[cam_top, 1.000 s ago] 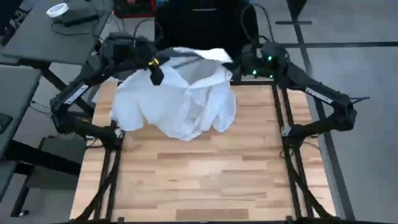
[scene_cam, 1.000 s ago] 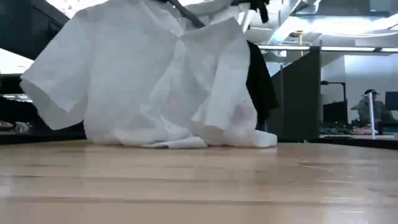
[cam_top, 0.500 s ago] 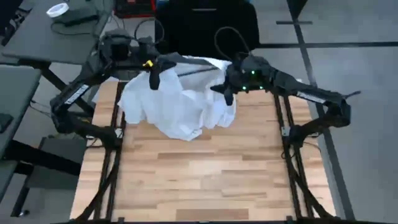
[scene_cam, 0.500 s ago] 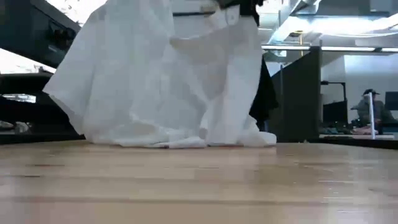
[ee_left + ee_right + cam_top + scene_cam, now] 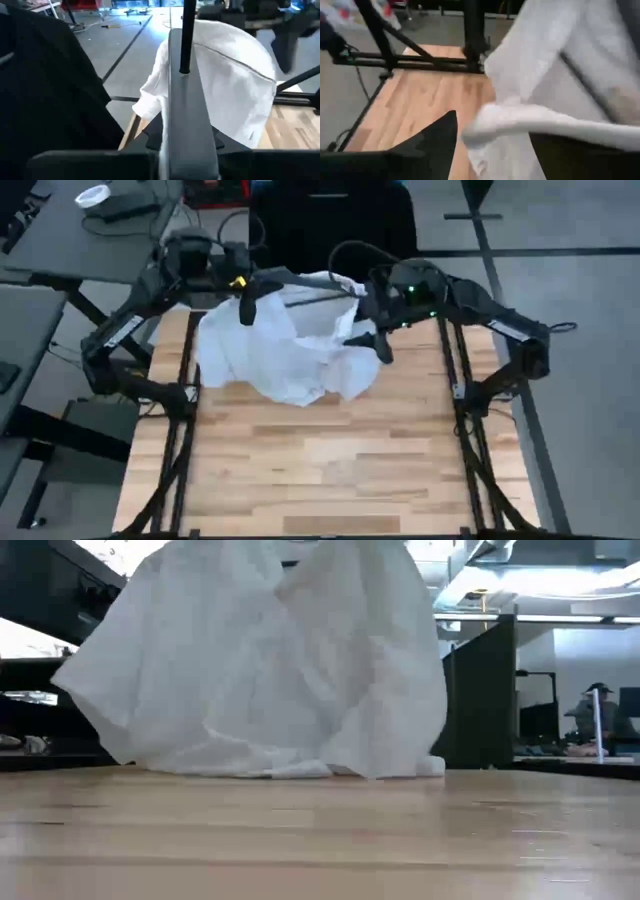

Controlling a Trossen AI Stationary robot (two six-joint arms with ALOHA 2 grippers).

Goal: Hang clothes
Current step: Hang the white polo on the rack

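Seen from above, both dark arms reach in from the table's far corners toward twelve o'clock of the tabletop. The left arm rises from its base at about nine o'clock, folds at the elbow and stretches inward, its wrist level, ending in the left gripper (image 5: pixel 247 302) at about eleven o'clock with its fingers pointing nearly level. The right arm climbs from its base at three o'clock, bends sharply and reaches inward; the right gripper (image 5: pixel 378 345) sits near one o'clock, angled downward, its two dark fingers spread apart.
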